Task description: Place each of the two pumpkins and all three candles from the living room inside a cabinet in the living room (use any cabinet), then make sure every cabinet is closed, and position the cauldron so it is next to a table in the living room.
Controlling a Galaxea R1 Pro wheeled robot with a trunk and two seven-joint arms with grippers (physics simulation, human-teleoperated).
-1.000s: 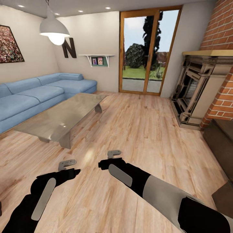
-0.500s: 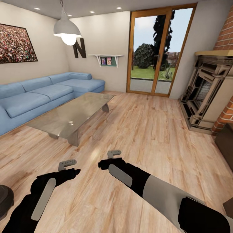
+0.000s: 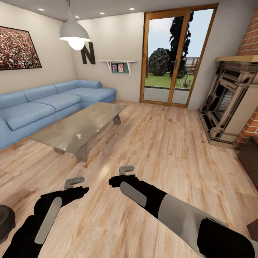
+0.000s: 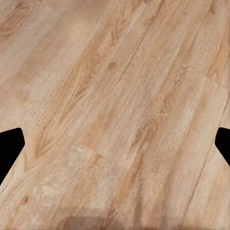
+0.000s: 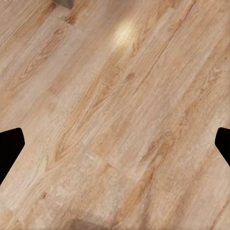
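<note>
Nothing has moved since half a second ago: the head view matches that picture, whereas a full second ago the camera sat further round, with the low rectangular coffee table with its smooth grey-green top [image 3: 80,125] nearer the left edge. Both black arms reach forward and low over the light wood plank floor [image 3: 168,150].

The left gripper [image 3: 74,182] and the right gripper [image 3: 126,170] hover above bare planks, the right slightly ahead of the left. Each holds nothing; in the wrist views the dark fingertips [image 4: 10,148] of the left and the fingertips [image 5: 10,146] of the right sit at opposite edges with only floor between them, so both sets of jaws are spread wide.

Ahead and to the left of both grippers stands the coffee table on chunky grey angled legs, well apart from them. Beyond it runs the blue corner sofa [image 3: 46,104]. A matte black rounded shape, the cauldron [image 3: 5,220], shows partly at the picture's edge, behind and to the left of the left gripper, beside the left forearm. Far ahead to the right of the right gripper rises the red-brick fireplace [image 3: 233,100], and straight ahead the wood-framed glass door [image 3: 172,57].
</note>
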